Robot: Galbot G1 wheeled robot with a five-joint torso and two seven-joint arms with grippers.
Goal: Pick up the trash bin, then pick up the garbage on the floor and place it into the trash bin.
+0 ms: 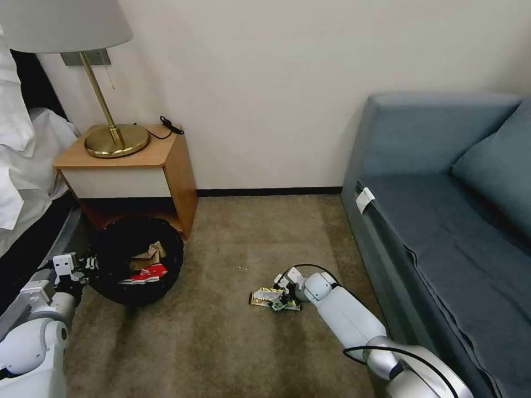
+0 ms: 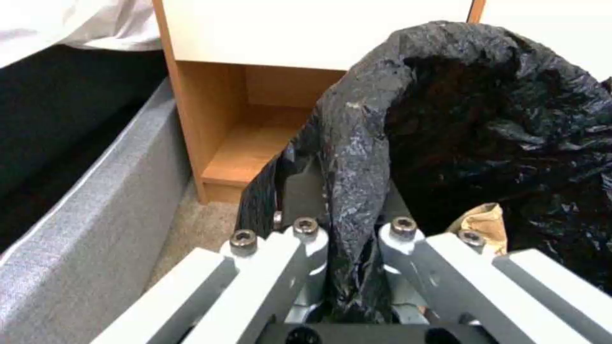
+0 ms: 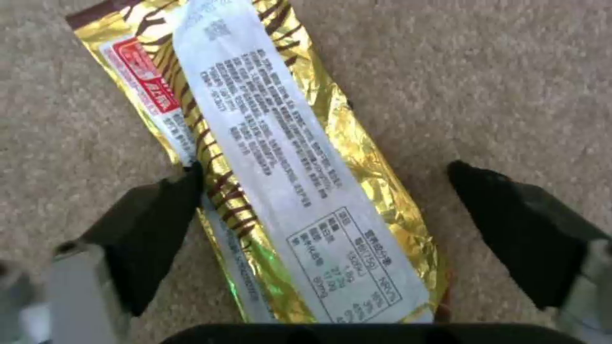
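Note:
The trash bin [image 1: 113,249], lined with a crinkly black bag, is at the left beside the nightstand. Inside it lie a tan crumpled paper [image 1: 150,254] and a red-white wrapper [image 1: 148,273]. My left gripper [image 1: 87,264] is shut on the bin's bag-covered rim [image 2: 357,157], which is pinched between its fingers in the left wrist view. A silvery-yellow snack wrapper [image 1: 268,298] lies flat on the carpet. My right gripper [image 1: 283,292] is low over it, open, with the wrapper [image 3: 287,157] between its two black fingertips [image 3: 172,200].
A wooden nightstand [image 1: 133,166] with a brass lamp [image 1: 113,138] stands behind the bin. A bed [image 1: 22,182] borders the left side. A blue-grey sofa [image 1: 442,221] fills the right. Bare carpet [image 1: 238,232] lies between them.

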